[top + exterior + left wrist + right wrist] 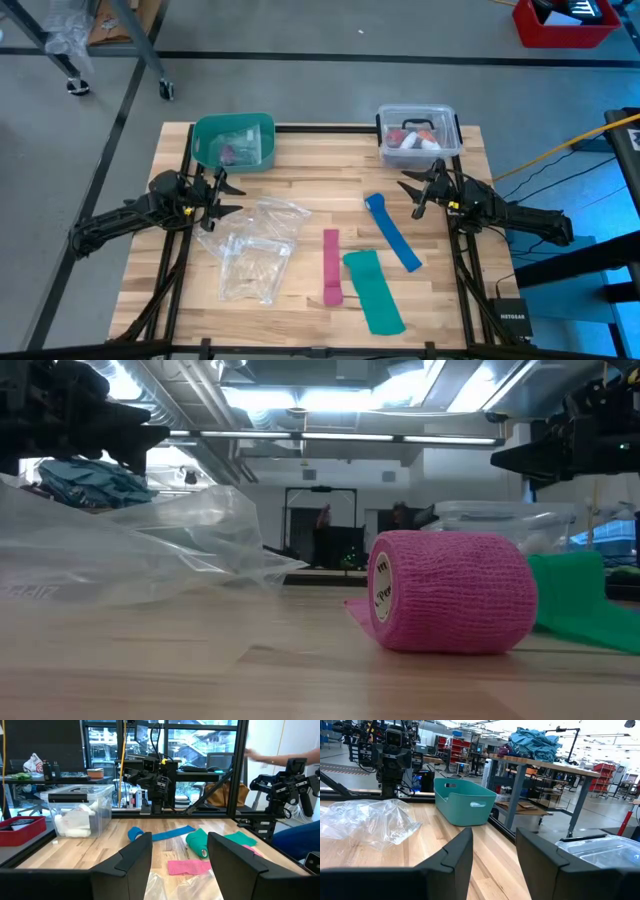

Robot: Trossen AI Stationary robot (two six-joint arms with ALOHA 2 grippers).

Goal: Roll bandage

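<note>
Jaws on both arms stood released, each pair spread with nothing between them. Left gripper [222,195] hung at the left edge of the wooden surface [310,195], just in front of the teal bin [234,141] and beside the crumpled clear plastic bags [255,248]. Right gripper [415,193] hovered at the right side, in front of the clear lidded box [419,133], which held white and red items.

Between the two arms, nearer the right one, lay the bandage [393,234], a bright blue strip stretched flat on the surface, running diagonally with a small rolled start at its far end, close to the right gripper but apart from it. Left of it lay a pink strip [331,264] with a roll at its near end, and just beside that a wider teal-green strip [373,290]. Neither gripper touched any of the three.
</note>
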